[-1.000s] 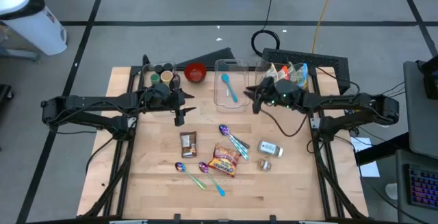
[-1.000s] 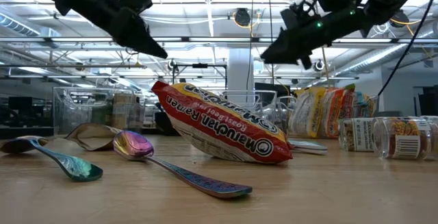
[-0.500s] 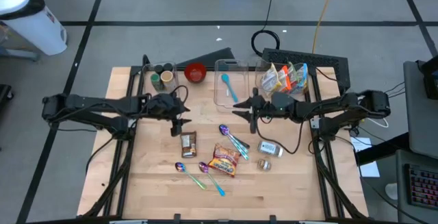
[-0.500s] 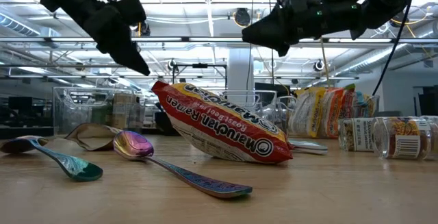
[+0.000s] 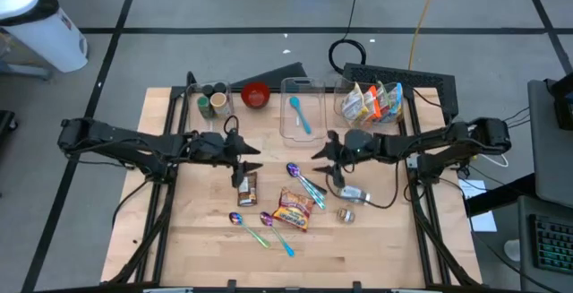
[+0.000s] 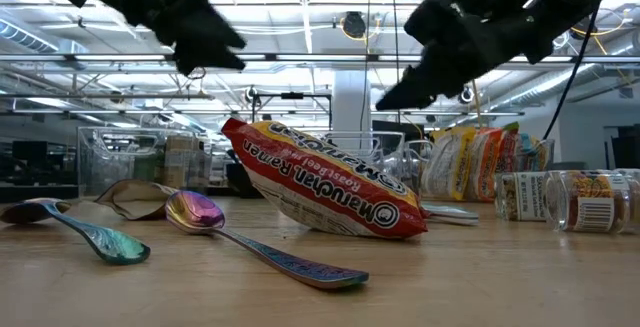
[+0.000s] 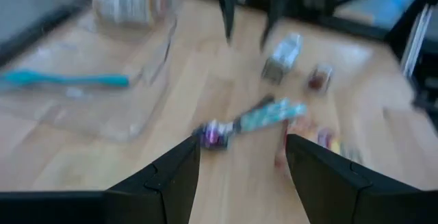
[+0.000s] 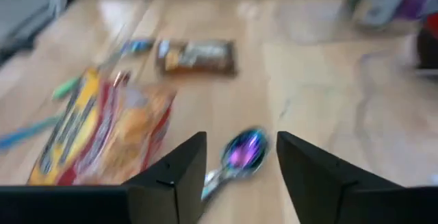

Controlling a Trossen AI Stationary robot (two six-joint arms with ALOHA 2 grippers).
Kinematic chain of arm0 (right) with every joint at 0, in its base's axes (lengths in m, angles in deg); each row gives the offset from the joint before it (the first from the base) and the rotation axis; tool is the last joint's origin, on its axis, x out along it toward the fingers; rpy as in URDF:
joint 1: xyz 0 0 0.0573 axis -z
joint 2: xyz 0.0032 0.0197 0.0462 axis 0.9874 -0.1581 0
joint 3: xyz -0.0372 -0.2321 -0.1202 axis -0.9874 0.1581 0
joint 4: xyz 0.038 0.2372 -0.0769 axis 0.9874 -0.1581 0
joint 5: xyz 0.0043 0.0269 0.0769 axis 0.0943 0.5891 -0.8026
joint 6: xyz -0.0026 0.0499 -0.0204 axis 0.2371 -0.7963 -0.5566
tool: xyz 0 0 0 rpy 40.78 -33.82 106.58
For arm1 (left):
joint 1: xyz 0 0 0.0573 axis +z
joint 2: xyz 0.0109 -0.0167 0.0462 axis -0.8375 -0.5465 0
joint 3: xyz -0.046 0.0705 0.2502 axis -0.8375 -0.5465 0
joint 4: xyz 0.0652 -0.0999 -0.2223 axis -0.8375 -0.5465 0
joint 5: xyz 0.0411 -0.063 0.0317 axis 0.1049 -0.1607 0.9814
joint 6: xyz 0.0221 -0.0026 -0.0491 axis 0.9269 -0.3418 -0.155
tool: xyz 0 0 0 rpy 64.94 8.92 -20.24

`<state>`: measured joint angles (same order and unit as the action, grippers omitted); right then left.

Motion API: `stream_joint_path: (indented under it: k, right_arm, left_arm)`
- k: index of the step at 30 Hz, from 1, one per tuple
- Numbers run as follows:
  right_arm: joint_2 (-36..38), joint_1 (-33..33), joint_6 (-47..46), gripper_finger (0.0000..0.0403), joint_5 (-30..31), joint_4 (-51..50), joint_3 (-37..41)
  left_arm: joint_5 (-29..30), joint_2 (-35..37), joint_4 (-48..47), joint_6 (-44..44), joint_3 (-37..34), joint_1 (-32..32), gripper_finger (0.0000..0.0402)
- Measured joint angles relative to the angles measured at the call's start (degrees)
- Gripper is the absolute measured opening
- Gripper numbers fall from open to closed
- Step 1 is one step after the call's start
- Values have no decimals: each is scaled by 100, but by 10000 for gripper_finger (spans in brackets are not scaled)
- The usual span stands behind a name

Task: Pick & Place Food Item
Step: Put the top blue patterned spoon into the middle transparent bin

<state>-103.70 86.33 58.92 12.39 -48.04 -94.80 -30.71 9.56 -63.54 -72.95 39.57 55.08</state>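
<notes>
The ramen packet (image 5: 294,208), the landmark here, lies flat near the table's (image 5: 376,248) front middle. Around it: 4 iridescent spoons (image 5: 305,182), 1 brown snack bar (image 5: 246,188) just to its left, 2 small jars (image 5: 354,193) to its right, 1 clear tray (image 5: 304,114) with a blue spoon behind it, and 1 red bowl (image 5: 256,95).

Both arms reach inward, raised off the wood. The left gripper (image 5: 240,176) hangs over the snack bar, fingers parted, holding nothing. The right gripper (image 5: 339,184) hangs behind the packet near two of the spoons, fingers parted, empty.
</notes>
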Motion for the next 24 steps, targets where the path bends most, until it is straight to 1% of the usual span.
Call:
stream_joint_path:
  k: [2, 7, 10, 12, 18, 20, 24]
  right_arm:
    - [-2, -156, 125, 185, 35, -280, 0]
    - [-37, -619, 107, 191, 781, -544, 0]
    - [-321, -811, 19, 185, 1160, -453, -1]
    - [-607, -864, -182, 179, 1327, -183, 4]
    - [-1328, -898, -834, 168, 1341, 515, 4]
    - [-1505, -966, -868, 165, 1355, 612, 4]
    - [-1827, -1158, -893, 164, 1654, 675, -70]
  left_arm:
    - [203, -147, 327, 12, 6, -94, 225]
    - [502, -584, 929, 53, 4, -213, 225]
    - [559, -920, 1290, 57, 4, -210, 225]
    - [562, -1125, 1479, 57, 2, -211, 225]
    - [460, -1584, 2013, 35, 2, -223, 225]
    - [411, -1648, 2063, -41, 3, -249, 225]
    - [409, -1734, 2081, -57, 2, -327, 225]
